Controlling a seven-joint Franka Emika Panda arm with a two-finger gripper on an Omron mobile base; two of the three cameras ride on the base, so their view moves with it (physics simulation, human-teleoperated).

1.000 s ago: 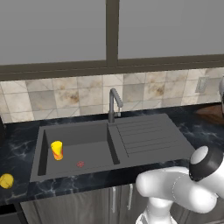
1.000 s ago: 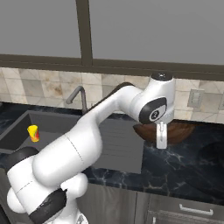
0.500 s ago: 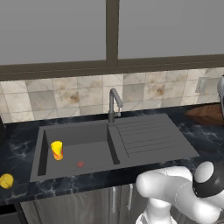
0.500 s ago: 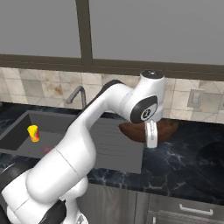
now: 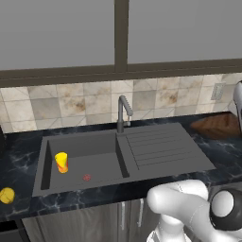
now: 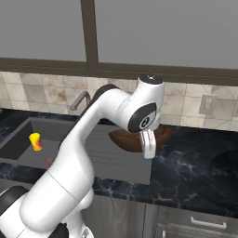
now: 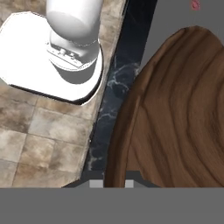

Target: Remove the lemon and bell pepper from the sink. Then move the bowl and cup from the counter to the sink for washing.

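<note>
My gripper (image 6: 148, 148) is shut on the rim of the dark brown wooden bowl (image 6: 131, 138), which hangs a little above the sink's ribbed drainboard (image 6: 116, 155) at its right end. In the hand view the bowl (image 7: 175, 118) is close, its rim pinched at my gripper (image 7: 114, 183). From the left base the bowl (image 5: 215, 125) shows at the far right. The yellow cup (image 5: 61, 162) (image 6: 35, 142) stands in the dark sink (image 5: 43, 163) basin, at its left. The lemon (image 5: 6, 195) lies on the counter left of the sink. The bell pepper is out of view.
A grey curved faucet (image 5: 123, 111) rises behind the sink between basin and drainboard. A dull red disc (image 5: 87, 177) marks the basin floor. Black marble counter (image 6: 195, 167) stretches right of the sink, with a wall socket (image 6: 208, 104) on the tiles behind.
The arm has carried the bowl leftward, from over the counter to the right end of the drainboard. The cup and the lemon have not moved.
</note>
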